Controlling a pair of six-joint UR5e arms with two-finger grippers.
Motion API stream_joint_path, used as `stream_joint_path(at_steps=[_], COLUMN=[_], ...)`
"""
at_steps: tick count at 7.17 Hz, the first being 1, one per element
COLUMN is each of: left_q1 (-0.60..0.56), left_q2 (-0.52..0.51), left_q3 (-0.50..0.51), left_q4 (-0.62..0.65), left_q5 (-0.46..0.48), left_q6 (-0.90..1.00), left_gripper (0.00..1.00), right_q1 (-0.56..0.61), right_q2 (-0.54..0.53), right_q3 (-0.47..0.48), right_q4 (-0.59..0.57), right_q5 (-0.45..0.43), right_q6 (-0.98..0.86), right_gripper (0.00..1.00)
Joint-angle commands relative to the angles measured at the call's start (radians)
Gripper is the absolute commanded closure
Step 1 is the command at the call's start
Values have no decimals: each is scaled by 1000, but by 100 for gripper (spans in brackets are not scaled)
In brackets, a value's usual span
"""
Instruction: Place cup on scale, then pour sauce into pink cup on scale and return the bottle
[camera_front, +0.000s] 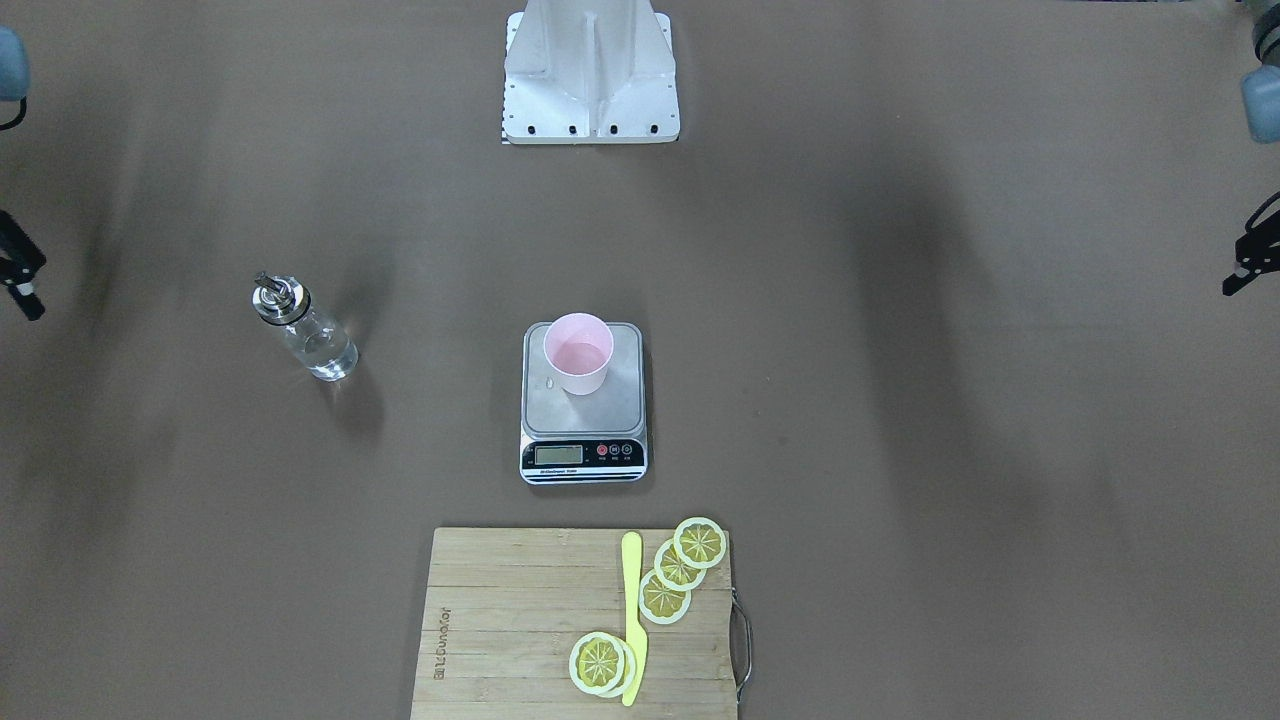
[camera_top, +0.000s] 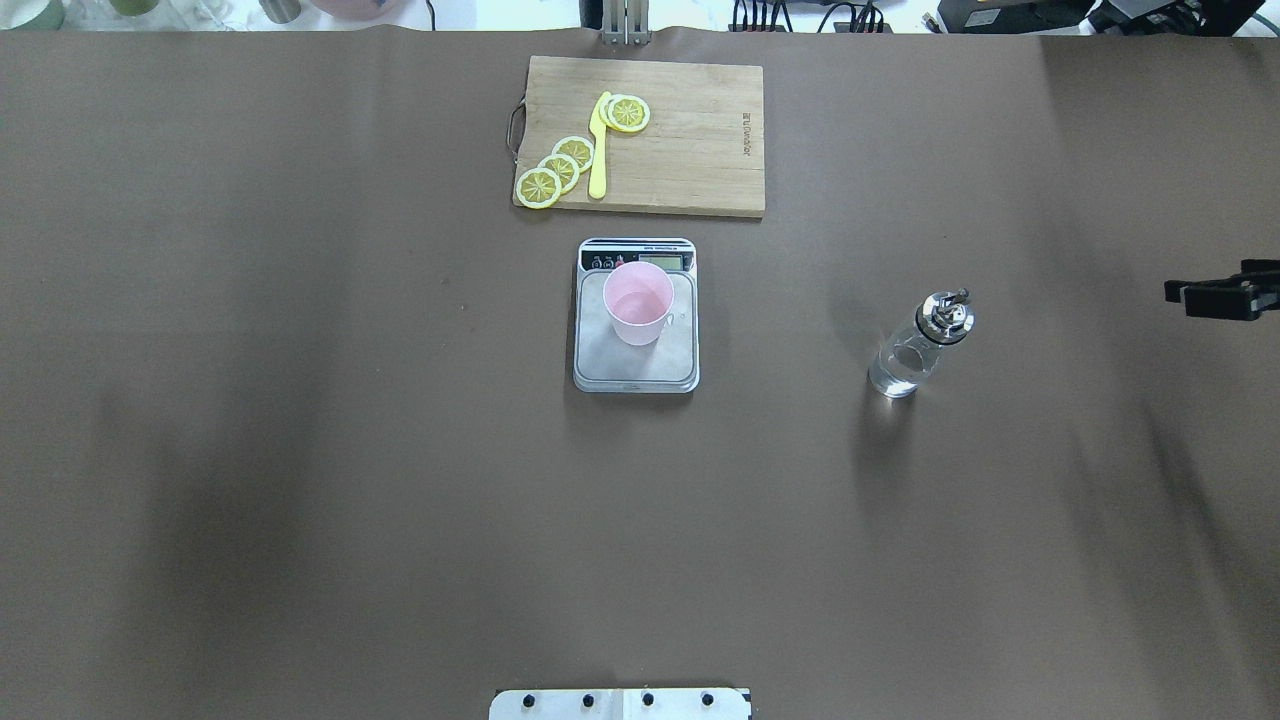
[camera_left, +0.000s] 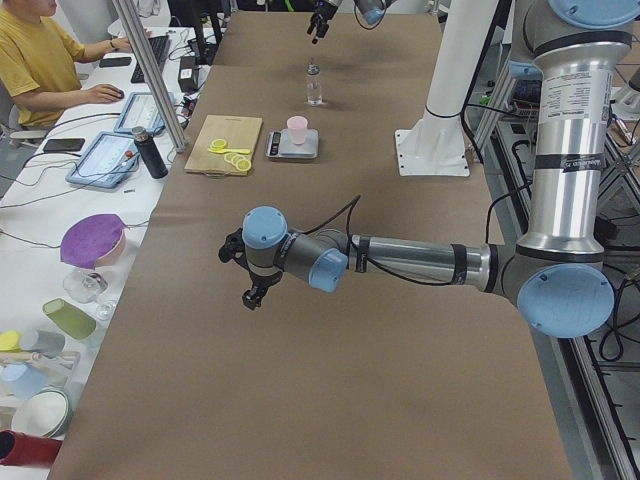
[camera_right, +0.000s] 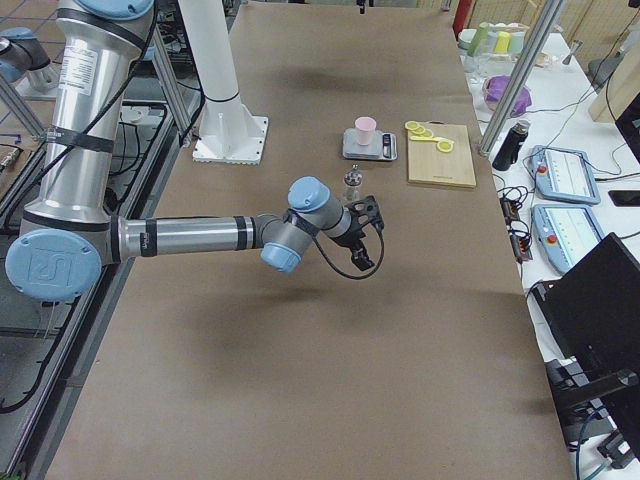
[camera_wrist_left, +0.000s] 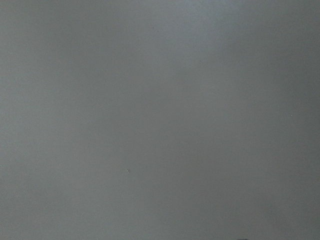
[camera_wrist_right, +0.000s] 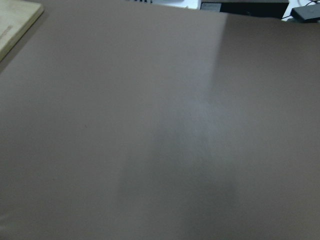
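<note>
We saw the upright bottle (camera_top: 918, 345) mid-right in the overhead view, left of our nearer right gripper (camera_top: 1175, 293), whose grip we couldn't tell.

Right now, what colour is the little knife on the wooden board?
The knife is yellow; the front-facing view shows it best.

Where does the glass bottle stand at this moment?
In the overhead view the bottle stands upright on the table in the right half, well to the right of the scale that carries the pink cup.

Board (camera_top: 700, 160) engraving, scale (camera_top: 640, 368) LCD, txt unreadable
</note>
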Motion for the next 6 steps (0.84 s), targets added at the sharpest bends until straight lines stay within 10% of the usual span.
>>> stream_joint_path(at_steps=[1, 4, 6], left_q1=[-59, -186, -231], left_q2=[27, 7, 20], left_q3=[-1, -10, -7], left_q4=[33, 310, 348], left_q5=[-1, 8, 7], left_q6=[4, 169, 173], left_gripper=[1, 0, 0], right_q1=[177, 316, 321], right_q2=[157, 268, 262], right_q3=[-14, -20, -19], right_q4=[-493, -919, -1029], right_q5=[155, 111, 165], right_q6=[-141, -716, -765], right_gripper=[0, 0, 0])
